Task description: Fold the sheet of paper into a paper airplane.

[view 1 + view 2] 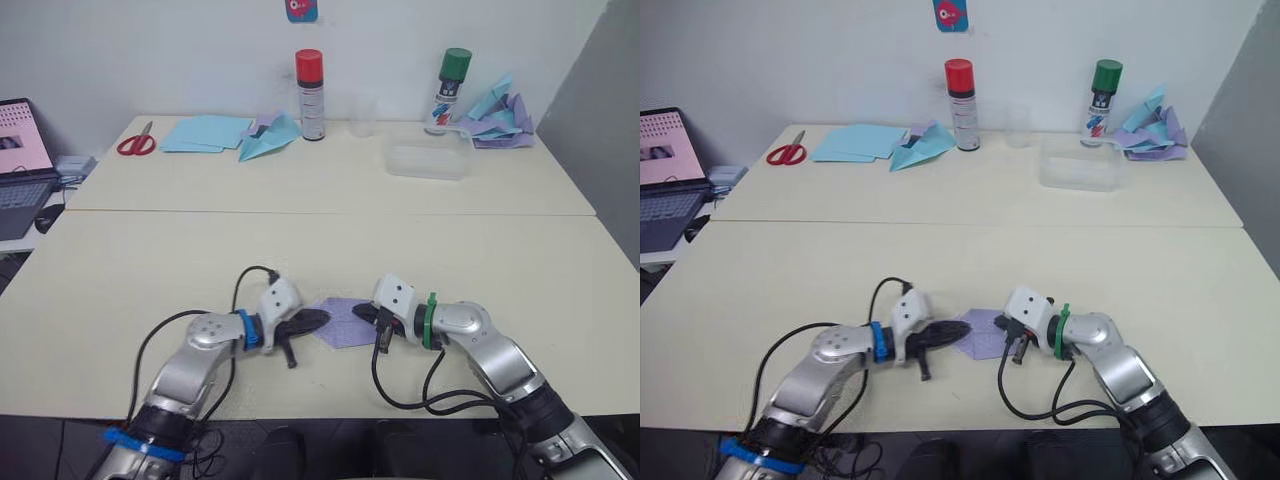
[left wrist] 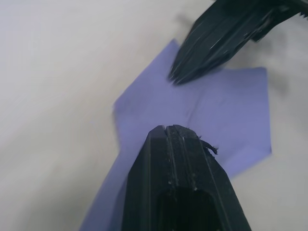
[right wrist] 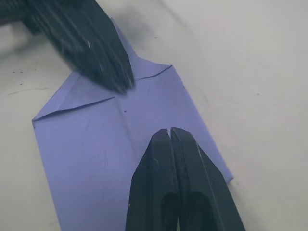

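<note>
On the cream tabletop [image 1: 150, 270] the sheet of paper [image 3: 120, 144] has only its nose corners folded, both closed, empty claws, left claw [image 1: 318, 319] and right claw [image 1: 362, 314], pressing it, so most folds seem left

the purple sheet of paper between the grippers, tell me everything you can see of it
The sheet of paper is thin, matte lavender-purple and lies flat on the cream table near its front edge. It is partly folded: two corner flaps are turned in to meet along a centre line, giving one pointed end, with a faint centre crease running down it. The left gripper and the right gripper, both with fingers closed, come in from opposite sides and their tips press down on the paper. Nothing else touches it.
</note>
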Robot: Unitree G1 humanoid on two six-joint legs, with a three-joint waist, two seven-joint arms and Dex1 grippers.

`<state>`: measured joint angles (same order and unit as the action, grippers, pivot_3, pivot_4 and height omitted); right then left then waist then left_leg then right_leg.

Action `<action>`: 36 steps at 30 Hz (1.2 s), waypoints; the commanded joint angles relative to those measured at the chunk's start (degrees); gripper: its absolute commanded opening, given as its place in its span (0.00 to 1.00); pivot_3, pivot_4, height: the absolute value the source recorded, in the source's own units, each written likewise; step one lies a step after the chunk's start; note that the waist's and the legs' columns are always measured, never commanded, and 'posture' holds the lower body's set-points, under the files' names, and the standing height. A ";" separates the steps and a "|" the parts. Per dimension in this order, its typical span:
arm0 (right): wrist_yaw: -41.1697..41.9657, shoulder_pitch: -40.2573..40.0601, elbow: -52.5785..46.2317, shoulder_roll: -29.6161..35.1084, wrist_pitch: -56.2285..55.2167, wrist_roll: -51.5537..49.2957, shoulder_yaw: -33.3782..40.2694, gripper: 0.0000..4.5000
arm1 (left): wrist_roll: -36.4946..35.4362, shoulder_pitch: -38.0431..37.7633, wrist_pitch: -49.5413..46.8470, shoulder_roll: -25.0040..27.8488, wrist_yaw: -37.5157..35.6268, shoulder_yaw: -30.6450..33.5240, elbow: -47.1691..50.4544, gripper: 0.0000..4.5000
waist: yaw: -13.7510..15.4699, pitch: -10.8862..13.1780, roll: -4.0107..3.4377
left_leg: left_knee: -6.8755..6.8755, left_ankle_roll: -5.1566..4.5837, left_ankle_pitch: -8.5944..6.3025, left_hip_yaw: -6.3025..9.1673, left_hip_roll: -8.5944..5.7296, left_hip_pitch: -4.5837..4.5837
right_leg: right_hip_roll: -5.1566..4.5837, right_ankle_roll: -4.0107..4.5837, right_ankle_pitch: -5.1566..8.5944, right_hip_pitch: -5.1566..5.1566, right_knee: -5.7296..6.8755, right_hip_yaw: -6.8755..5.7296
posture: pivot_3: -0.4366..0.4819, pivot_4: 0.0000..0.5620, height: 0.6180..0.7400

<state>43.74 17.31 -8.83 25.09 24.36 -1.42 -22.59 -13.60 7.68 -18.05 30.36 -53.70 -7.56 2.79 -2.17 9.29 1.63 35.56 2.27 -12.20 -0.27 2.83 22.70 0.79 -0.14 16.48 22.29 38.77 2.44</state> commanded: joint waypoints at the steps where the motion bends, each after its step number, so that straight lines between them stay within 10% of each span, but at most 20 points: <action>1: 0.46 -1.25 0.59 1.37 1.82 0.76 -0.19 0.01 | -0.02 -4.30 -5.61 2.88 2.10 2.71 -2.21 0.00 | 0.04 -0.04 -0.05 | -0.04 0.00 0.00 0.01 -0.01 -0.03 | 0.00 0.13 0.07 0.00 0.00 -0.01 | 0.48 0.27 1.00; 11: 1.32 0.12 2.27 1.09 1.09 0.73 0.07 0.01 | -6.92 0.37 -7.20 -0.93 3.29 3.93 9.46 0.00 | 0.30 0.24 0.36 | -0.05 0.01 0.00 -0.02 -0.07 0.08 | -0.08 0.22 0.13 0.04 -0.02 0.01 | 0.48 0.27 1.00; 24: 6.51 -0.52 -2.57 6.08 -11.70 -1.23 4.67 0.01 | 3.42 4.14 -3.33 0.87 1.65 -6.41 -3.79 0.00 | 0.56 0.46 0.29 | -0.06 0.01 0.00 0.02 -0.12 0.14 | -0.08 -0.02 -0.01 0.05 -0.05 -0.04 | 0.48 0.27 1.00; 29: 10.32 -1.80 -1.56 12.95 -20.24 -2.88 7.69 0.38 | 3.67 4.57 -1.68 0.98 0.66 -6.64 -5.81 0.00 | 0.54 0.51 0.26 | -0.04 0.01 0.00 -0.09 -0.18 0.16 | -0.10 -0.01 0.00 0.02 -0.23 0.03 | 0.48 0.27 1.00; 36: 5.47 0.72 -1.88 5.25 5.75 -15.42 13.60 0.97 | 3.70 5.28 -0.26 0.63 0.57 -6.40 -7.24 0.00 | 0.52 0.50 0.23 | -0.04 0.01 0.01 0.03 -0.11 0.09 | -0.08 -0.11 -0.07 0.00 0.01 -0.03 | 0.48 0.27 1.00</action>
<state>50.35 16.56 -9.08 31.02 26.17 -13.98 -10.77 -12.84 14.20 -16.86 30.59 -53.88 -12.20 -0.64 -1.65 9.79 1.86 35.54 2.28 -12.19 -0.25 2.71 22.79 0.70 -0.26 16.40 22.29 38.80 2.42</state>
